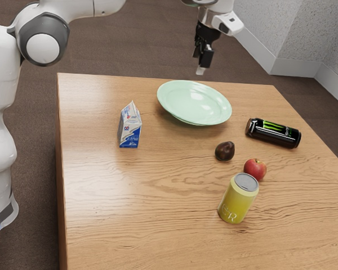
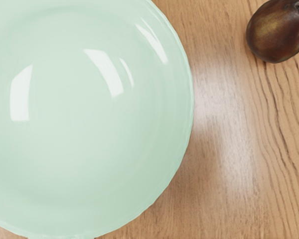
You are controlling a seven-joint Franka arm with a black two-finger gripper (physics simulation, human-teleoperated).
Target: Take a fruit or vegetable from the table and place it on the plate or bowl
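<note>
A pale green plate [image 1: 194, 102] sits toward the far side of the wooden table, and its bowl-like inside shows close beneath my hand as the plate [image 2: 84, 114]. A dark brown pear [image 1: 225, 151] lies on the table in front of the plate, seen also as the pear [image 2: 278, 30] just off the plate's rim. A red apple [image 1: 255, 169] rests a little nearer, to the exterior view's right of the pear. My gripper [image 1: 201, 68] hangs well above the plate's far edge, open and holding nothing.
A blue and white milk carton [image 1: 129, 125] stands at the exterior view's left of the plate. A black drink can [image 1: 273, 133] lies on its side to the plate's right. A yellow can [image 1: 238, 198] stands near the apple. Bare wooden table [image 1: 129, 214] stretches along the near side.
</note>
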